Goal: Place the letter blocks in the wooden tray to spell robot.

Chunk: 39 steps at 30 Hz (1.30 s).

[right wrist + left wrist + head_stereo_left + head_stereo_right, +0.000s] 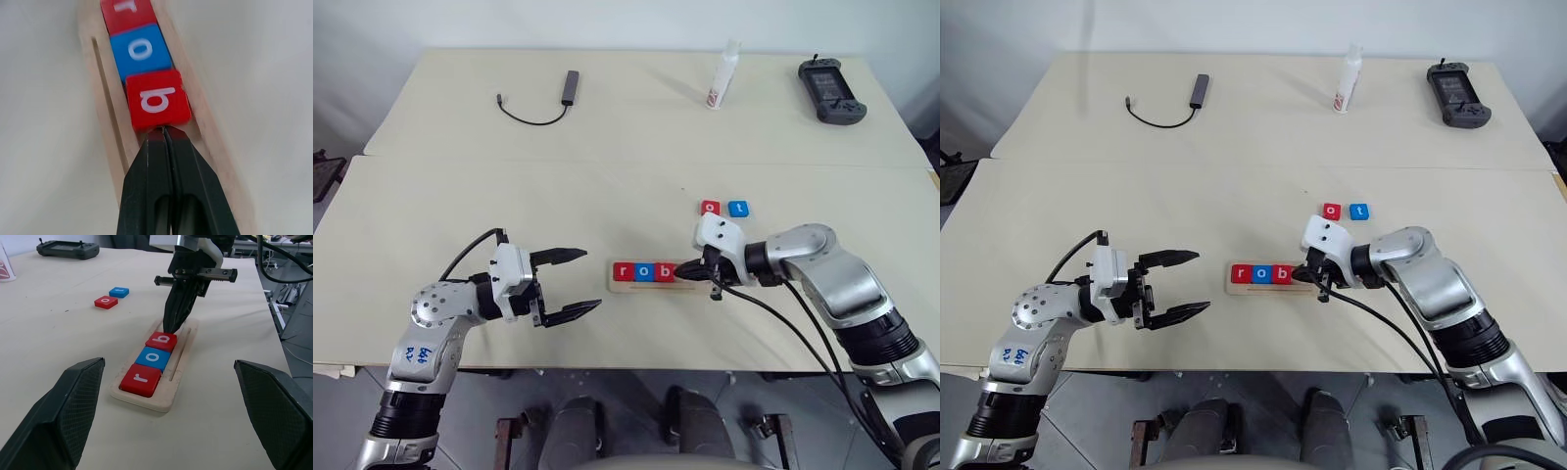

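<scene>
Far side of the table [460, 196] you've got a few extras hanging around. There's a dark USB hub [571, 86] lying flat with its black cable [530, 116] curling off toward your left. Well off to the right of that, a small white bottle [723, 75] stands upright with some red print on its label. Further right again, near the table's far corner, a dark grey handheld controller [831, 90] lies face up, its screen showing.
</scene>
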Each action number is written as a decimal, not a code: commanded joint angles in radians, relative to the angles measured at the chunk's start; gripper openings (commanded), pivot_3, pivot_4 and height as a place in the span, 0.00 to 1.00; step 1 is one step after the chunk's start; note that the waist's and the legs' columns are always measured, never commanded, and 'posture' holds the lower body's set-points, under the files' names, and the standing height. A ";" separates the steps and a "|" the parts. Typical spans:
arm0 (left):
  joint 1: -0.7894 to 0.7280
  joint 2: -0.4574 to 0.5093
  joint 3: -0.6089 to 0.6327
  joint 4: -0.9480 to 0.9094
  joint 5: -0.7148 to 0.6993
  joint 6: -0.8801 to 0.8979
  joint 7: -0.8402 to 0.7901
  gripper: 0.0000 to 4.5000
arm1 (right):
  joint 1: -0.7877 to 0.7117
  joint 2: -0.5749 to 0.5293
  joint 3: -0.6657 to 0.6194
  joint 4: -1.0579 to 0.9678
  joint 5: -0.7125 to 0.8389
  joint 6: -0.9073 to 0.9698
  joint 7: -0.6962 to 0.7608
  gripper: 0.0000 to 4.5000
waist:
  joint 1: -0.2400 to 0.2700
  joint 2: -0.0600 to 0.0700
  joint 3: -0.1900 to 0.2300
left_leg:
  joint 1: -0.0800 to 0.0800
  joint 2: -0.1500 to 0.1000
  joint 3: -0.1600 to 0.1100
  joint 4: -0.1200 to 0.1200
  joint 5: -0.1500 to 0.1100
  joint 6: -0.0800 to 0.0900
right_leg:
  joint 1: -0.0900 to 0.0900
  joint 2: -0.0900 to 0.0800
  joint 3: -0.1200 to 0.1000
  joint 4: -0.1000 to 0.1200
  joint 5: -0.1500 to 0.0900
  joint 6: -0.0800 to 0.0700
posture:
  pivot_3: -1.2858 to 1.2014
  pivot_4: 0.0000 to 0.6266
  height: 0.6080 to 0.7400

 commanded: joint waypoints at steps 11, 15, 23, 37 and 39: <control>0.007 0.009 0.014 -0.014 -0.018 -0.002 0.001 1.00 | 0.039 -0.049 -0.094 -0.072 0.032 -0.057 -0.017 0.04 | 0.004 0.000 0.000 | 0.000 0.000 0.000 0.000 0.000 0.000 | 0.000 0.000 0.000 0.000 0.000 0.000 | 0.52 0.24 1.00; -0.008 0.008 0.010 0.011 -0.016 -0.007 -0.010 1.00 | 0.207 -0.087 -0.285 -0.136 0.101 -0.156 -0.030 0.27 | 0.011 0.000 0.000 | 0.000 0.000 0.000 -0.001 -0.001 0.000 | 0.000 0.000 -0.001 -0.001 0.000 0.000 | 0.52 0.24 1.00; -0.020 -0.003 0.020 0.078 -0.013 -0.013 -0.010 1.00 | 0.612 -0.005 -0.672 -0.147 0.117 -0.532 -0.181 0.88 | 0.025 0.000 0.000 | 0.001 0.000 0.002 0.000 -0.001 0.000 | 0.001 0.000 0.000 -0.001 0.000 0.000 | 0.52 0.24 1.00; -0.112 -0.019 0.030 0.183 -0.008 -0.038 -0.008 1.00 | 0.803 0.096 -0.828 0.020 0.204 -0.787 -0.211 0.99 | 0.008 0.001 0.000 | 0.004 0.001 0.002 0.000 -0.001 0.001 | 0.002 0.001 0.002 0.000 0.000 0.000 | 0.52 0.24 1.00; -0.116 -0.017 0.030 0.186 -0.002 -0.043 -0.004 1.00 | 0.736 0.077 -0.792 -0.009 0.244 -0.700 -0.223 0.99 | -0.001 0.001 0.000 | 0.004 0.001 0.002 0.000 -0.001 0.000 | 0.002 0.001 0.003 0.001 0.000 0.000 | 0.52 0.24 1.00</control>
